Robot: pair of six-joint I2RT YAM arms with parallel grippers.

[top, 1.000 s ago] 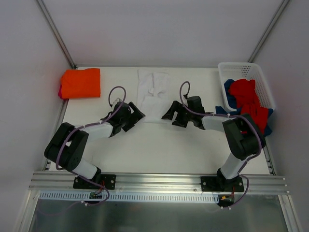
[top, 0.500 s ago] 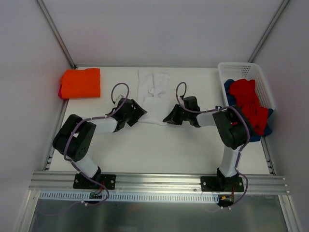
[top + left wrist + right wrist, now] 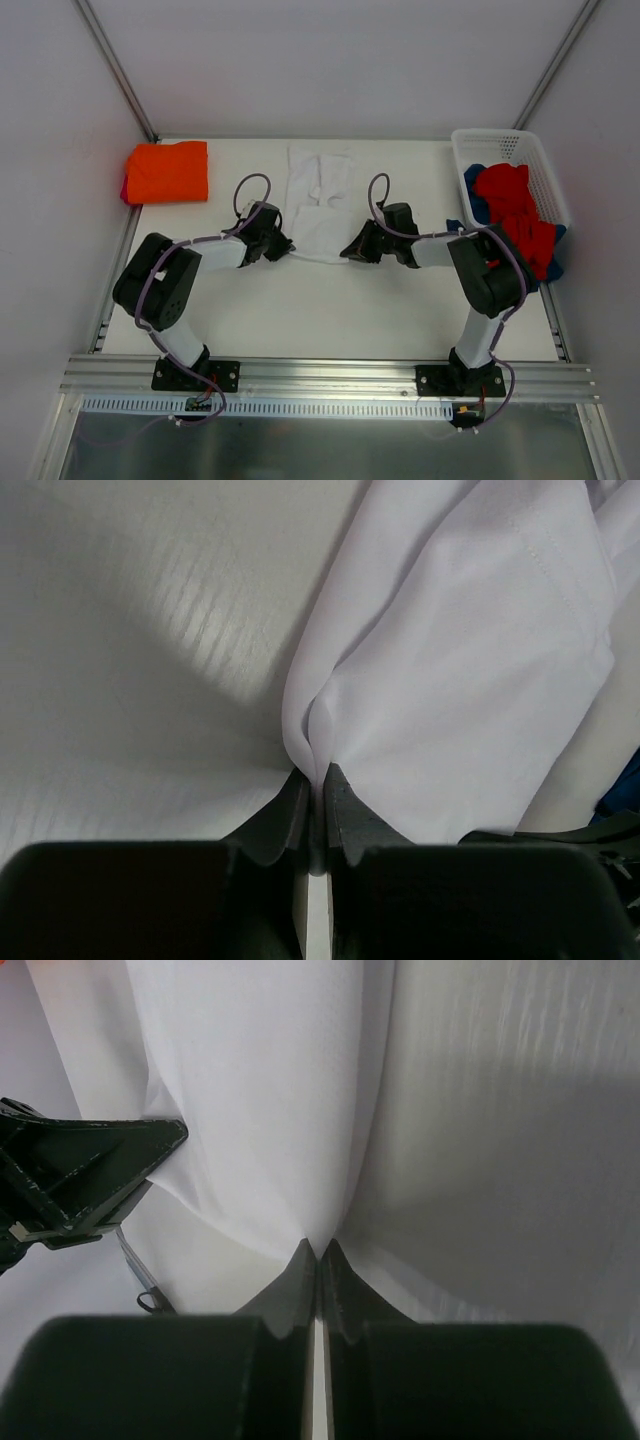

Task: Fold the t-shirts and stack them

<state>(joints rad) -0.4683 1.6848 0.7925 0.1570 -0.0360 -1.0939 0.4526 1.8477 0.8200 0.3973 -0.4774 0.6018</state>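
Two near corners of the white t-shirt (image 3: 318, 205), which is lying in the middle of the table (image 3: 330, 305), are being pinched, as we are seeing: the left gripper (image 3: 285, 246) is clamping the left corner, the right gripper (image 3: 348, 251) the right one.

A white table (image 3: 340, 310) lies under the left claw (image 3: 288, 248) and the right claw (image 3: 346, 252). A white perforated basket (image 3: 497, 134) stands on it well to the right of the right claw, at the far corner. A slotted metal rail (image 3: 330, 375) runs behind both claws. Grey walls (image 3: 330, 60) rise ahead of them, with slanted metal posts (image 3: 115, 70) at either side.
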